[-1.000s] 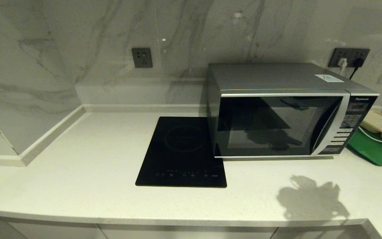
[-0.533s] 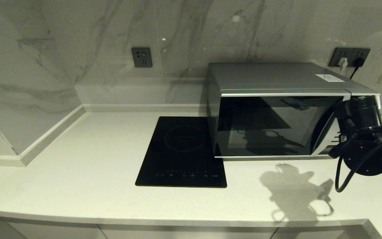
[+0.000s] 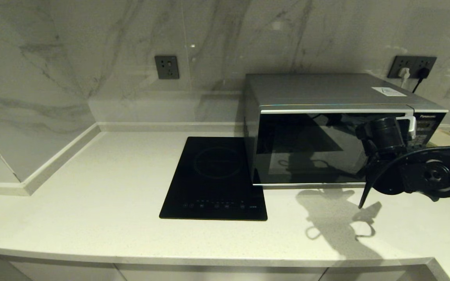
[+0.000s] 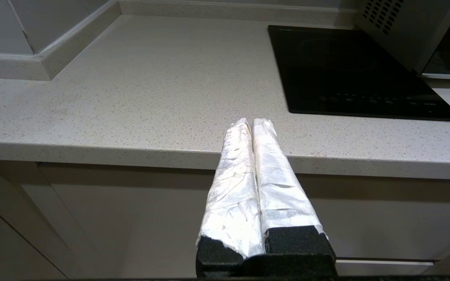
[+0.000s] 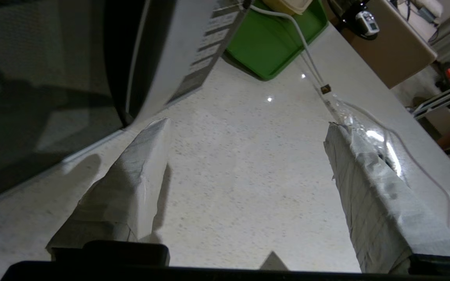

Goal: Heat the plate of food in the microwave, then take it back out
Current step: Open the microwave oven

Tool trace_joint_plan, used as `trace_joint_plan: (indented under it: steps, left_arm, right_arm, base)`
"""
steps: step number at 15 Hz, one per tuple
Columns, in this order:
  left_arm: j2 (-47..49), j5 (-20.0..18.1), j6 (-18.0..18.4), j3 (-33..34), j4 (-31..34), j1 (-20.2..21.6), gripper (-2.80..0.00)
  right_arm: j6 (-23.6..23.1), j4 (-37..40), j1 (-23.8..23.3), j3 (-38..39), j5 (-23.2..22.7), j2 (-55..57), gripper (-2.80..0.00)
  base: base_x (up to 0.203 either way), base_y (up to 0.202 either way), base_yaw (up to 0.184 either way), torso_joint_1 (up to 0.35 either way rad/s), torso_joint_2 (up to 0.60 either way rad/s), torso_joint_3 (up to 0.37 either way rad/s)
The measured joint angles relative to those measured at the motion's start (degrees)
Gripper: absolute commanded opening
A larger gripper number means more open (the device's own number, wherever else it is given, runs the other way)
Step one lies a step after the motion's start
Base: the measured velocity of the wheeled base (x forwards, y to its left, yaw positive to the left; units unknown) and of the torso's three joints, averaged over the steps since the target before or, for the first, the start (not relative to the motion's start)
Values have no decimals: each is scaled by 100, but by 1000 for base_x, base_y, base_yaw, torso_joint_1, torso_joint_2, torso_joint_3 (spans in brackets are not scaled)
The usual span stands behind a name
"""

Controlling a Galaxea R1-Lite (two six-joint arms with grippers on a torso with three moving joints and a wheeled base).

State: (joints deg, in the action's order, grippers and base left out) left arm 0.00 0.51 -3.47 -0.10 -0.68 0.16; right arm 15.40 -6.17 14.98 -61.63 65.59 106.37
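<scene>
The microwave (image 3: 326,128) stands at the back right of the counter, its dark glass door shut. My right gripper (image 3: 409,125) hovers in front of the door's right edge and button panel, above the counter. In the right wrist view the right gripper (image 5: 248,124) is open and empty, with the microwave door (image 5: 33,97) and button panel (image 5: 205,50) just beyond one finger. My left gripper (image 4: 251,121) is shut on nothing, parked well above counter height in front of the counter edge. The plate of food is out of view.
A flat black induction hob (image 3: 215,177) lies directly left of the microwave. A green tray (image 5: 275,43) and a white cable (image 5: 311,66) lie on the counter to the microwave's right. Wall sockets (image 3: 411,66) sit behind it.
My right arm has swung in from the right edge of the head view, moving left across the button panel to the door's right side.
</scene>
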Motion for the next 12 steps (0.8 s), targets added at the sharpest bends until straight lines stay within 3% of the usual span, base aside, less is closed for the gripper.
trace_joint_plan:
  steps: [12]
  left_arm:
    - [0, 0, 0, 0, 0, 0, -280]
  right_arm:
    - [119, 27, -388, -988, -196, 891, 0]
  base:
    - [0, 0, 0, 0, 0, 0]
